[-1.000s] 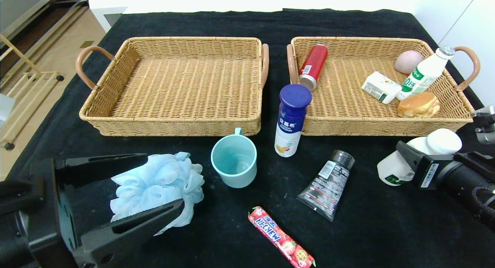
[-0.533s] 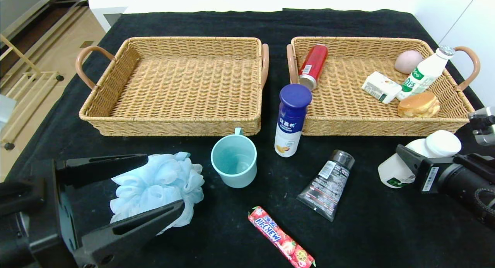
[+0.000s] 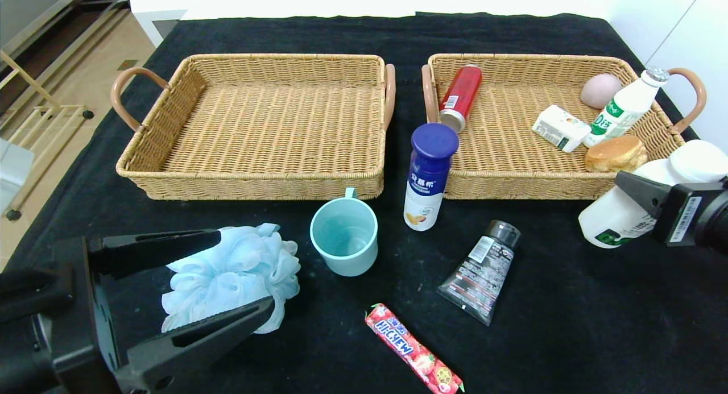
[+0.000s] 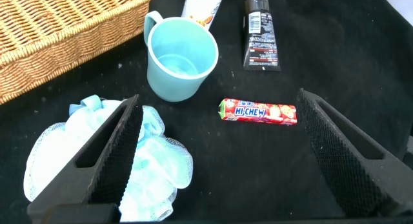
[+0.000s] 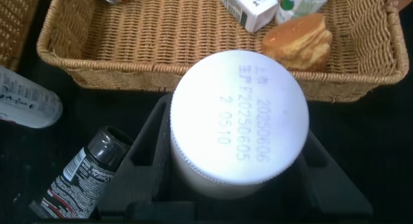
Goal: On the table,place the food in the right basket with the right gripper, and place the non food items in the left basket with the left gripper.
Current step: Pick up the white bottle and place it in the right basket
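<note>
Lifted since a second ago, the squat white bottle (image 3: 637, 206) now hangs off the table (image 3: 569, 337), clamped in the right gripper (image 3: 640, 192) just in front of the right basket (image 3: 512, 183), near its right corner. Well left of that basket, the left gripper (image 3: 227, 280) hovers with fingers spread wide around the blue bath pouf (image 3: 233, 272).

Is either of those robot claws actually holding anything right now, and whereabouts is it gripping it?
Yes. The right gripper holds the squat white bottle by its body, just under the white cap. The left gripper, open around the bath pouf, holds nothing.
</note>
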### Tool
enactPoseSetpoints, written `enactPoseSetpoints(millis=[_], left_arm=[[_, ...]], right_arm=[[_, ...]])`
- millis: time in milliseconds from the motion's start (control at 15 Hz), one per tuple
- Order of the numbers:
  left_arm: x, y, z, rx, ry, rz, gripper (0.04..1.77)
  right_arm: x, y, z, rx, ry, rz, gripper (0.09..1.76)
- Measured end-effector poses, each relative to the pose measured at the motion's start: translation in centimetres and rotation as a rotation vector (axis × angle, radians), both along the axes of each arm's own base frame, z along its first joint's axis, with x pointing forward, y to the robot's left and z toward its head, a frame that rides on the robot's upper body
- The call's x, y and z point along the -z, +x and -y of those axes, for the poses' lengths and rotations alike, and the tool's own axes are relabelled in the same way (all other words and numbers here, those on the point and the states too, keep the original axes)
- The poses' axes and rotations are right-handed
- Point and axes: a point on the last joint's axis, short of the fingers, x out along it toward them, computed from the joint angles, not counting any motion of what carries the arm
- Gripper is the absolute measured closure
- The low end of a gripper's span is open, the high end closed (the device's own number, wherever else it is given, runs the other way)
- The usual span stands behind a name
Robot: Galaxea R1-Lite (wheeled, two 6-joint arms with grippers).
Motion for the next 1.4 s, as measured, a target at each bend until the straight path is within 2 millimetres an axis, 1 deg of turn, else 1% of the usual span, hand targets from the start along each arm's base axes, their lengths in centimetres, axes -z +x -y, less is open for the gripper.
enactPoseSetpoints(millis=[200,333,600,800,1000,1400], left_arm=[[0.0,0.0,0.0,0.000,0.000,0.001,0.09],[0.0,0.0,0.0,-0.001,-0.001,0.001,0.09],[-0.1,0.0,0.0,-0.002,-0.003,0.006,0.09],[-0.2,0.0,0.0,-0.002,-0.005,0.010,0.09],[-0.3,0.0,0.0,-0.005,-0.008,0.013,0.09],[-0.3,0.0,0.0,-0.004,-0.007,0.014,0.09]], right_arm=[[-2.3,0.2,-0.2,-0.021,0.015,0.038,0.90],[-3.6,0.9,-0.5,-0.026,0.024,0.058,0.90],[-5.3,3.1,-1.8,-0.054,0.025,0.060,0.90],[-6.6,5.3,-3.0,-0.067,0.021,0.081,0.90],[-7.2,7.5,-4.1,-0.080,0.020,0.090,0.90],[-6.8,11.7,-5.6,-0.084,0.031,0.109,0.90]])
